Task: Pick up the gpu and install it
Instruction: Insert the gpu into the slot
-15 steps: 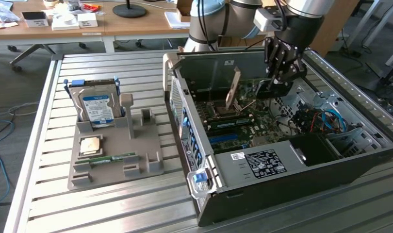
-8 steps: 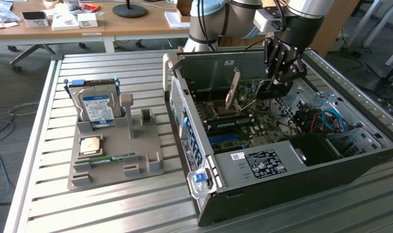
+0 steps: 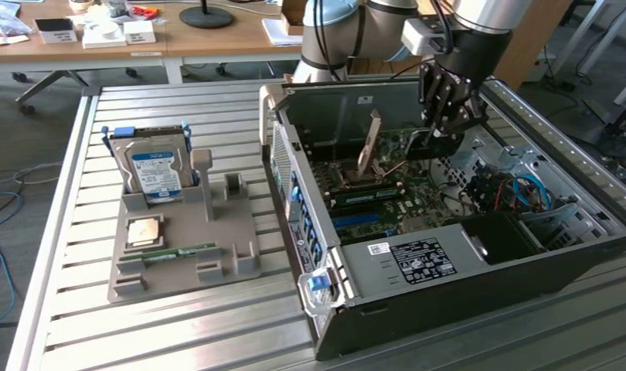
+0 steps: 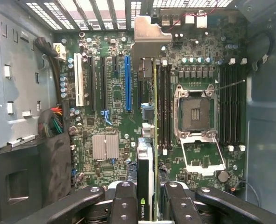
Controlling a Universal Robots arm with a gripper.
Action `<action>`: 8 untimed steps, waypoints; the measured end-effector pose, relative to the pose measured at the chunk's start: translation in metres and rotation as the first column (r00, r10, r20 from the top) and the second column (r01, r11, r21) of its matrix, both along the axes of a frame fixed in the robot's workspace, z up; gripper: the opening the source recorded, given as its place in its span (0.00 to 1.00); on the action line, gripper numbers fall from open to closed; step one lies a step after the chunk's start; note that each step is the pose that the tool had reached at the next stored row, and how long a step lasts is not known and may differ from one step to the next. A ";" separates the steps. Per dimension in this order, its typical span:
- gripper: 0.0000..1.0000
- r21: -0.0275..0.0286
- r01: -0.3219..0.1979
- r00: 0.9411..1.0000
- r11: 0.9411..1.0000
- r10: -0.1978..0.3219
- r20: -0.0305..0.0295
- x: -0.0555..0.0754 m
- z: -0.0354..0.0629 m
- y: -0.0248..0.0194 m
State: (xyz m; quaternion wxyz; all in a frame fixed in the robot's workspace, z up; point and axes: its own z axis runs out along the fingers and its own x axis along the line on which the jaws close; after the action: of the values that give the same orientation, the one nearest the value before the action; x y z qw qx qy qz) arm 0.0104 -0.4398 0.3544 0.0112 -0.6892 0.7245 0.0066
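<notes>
1. The gpu [image 4: 144, 163] - a thin dark circuit card with a silver metal bracket [image 4: 147, 35] across one end - hangs edge-down inside the open dark grey computer case [image 3: 478, 301], above the green motherboard [image 4: 109, 121] and not seated in it.
2. The black gripper [image 4: 149, 196] is clamped on the card's top edge, one finger on each side. In the exterior view the gripper [image 3: 449, 116] holds it [image 3: 429, 144] near the far wall of the case.
3. In the wrist view the card's edge appears beside the long blue slot [image 4: 127, 84], not over it. If it goes down like this, the contacts could hit the board.
4. The bracket is close to the vented rear wall [image 4: 81, 9] and could catch there, which would tilt the card.
5. The grip is narrow - the card could slip or rotate when pressed.
</notes>
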 end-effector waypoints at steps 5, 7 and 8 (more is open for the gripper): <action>0.27 0.000 0.000 1.000 1.000 0.000 0.000 0.000 -0.0015 0.0000; 0.27 0.000 0.000 1.000 1.000 0.000 0.000 -0.001 -0.0017 0.0000; 0.27 0.000 0.000 1.000 1.000 0.000 0.000 -0.002 -0.0019 0.0000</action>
State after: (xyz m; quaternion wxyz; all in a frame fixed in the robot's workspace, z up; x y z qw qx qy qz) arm 0.0084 -0.4398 0.3524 0.0113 -0.6891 0.7245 0.0066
